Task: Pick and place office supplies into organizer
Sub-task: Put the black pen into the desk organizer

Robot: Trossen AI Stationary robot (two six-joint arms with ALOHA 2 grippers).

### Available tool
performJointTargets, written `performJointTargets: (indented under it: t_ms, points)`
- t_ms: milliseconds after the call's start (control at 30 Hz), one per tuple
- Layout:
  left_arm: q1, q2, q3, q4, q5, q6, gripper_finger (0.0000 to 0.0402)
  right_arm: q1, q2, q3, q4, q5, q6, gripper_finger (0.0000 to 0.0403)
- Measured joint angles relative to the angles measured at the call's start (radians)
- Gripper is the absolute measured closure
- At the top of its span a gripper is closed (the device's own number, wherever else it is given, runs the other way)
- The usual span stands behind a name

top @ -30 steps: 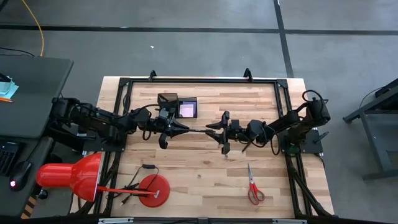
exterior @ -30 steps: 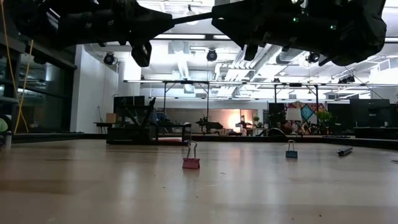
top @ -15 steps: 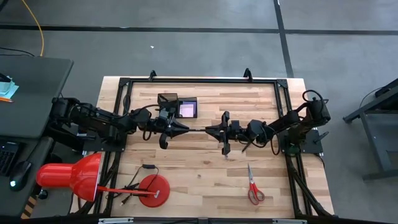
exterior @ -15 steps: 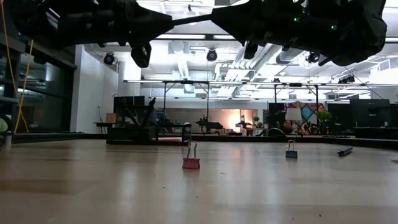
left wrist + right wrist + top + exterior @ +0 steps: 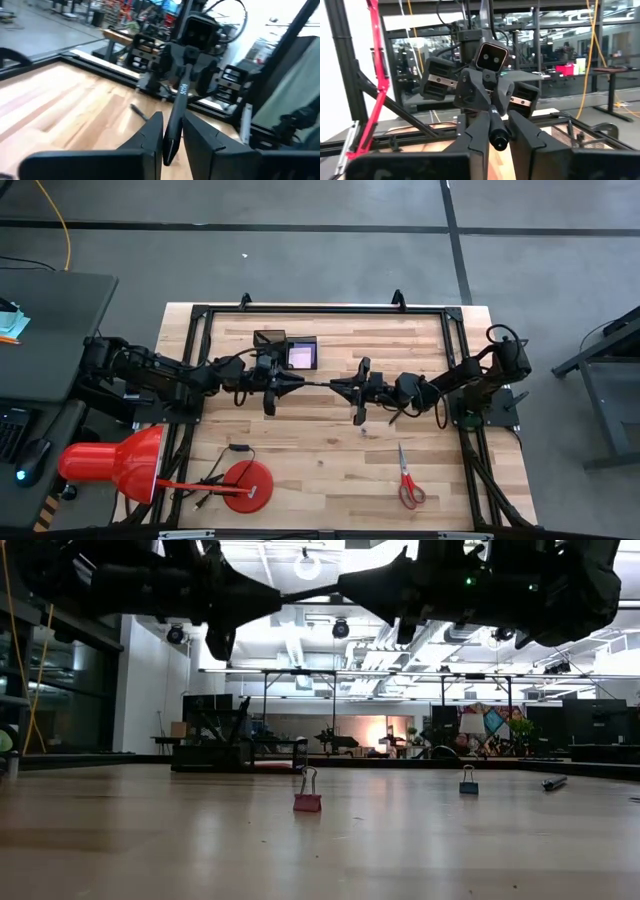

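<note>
Left gripper (image 5: 283, 384) — at table centre, fingers pinching one end of the slim black pen (image 5: 318, 386), held level in mid-air, apparently for a handover.

Right gripper (image 5: 345, 388) — facing toward 9 o'clock, fingers pinching the pen's other end.

Small black two-compartment organizer box (image 5: 287, 348) — at 12 o'clock, just beyond the left gripper.

Red-handled scissors (image 5: 408, 481) — 5 o'clock, untouched.

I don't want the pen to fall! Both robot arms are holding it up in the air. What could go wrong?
The pen spans between the left end effector and the right end effector, above the table. If both pull, it might slip or bend. If one lets go too soon, it might drop and roll, missing the organizer.
</note>
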Motion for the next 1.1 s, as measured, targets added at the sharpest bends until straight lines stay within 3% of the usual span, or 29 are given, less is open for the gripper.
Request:
performJointTargets:
  t_ms: [167,333,600,733,1100]
  points:
    - [0.001,-0.009,0.001,-0.052,-0.057,-0.003,0.0311,0.001,0.000,0.001,-0.030,0.051,0.000,0.0351]
    - [0.000,-0.039,0.001,-0.131,-0.148,0.022,0.0263,0.001,0.001,0.001,-0.055,0.077,-0.008,0.0366]
    - [0.001,-0.148,0.001,-0.367,-0.289,0.069,0.0179,-0.006,0.001,0.001,-0.072,0.089,-0.008,0.0352]
    - [0.001,-0.234,0.001,-0.474,-0.278,0.087,0.0147,-0.032,0.001,0.001,-0.083,0.085,0.003,0.0356]
    - [0.001,-0.608,0.001,-0.794,-0.272,0.169,0.0104,-0.192,0.001,0.040,-0.178,-0.090,0.101,0.0358]
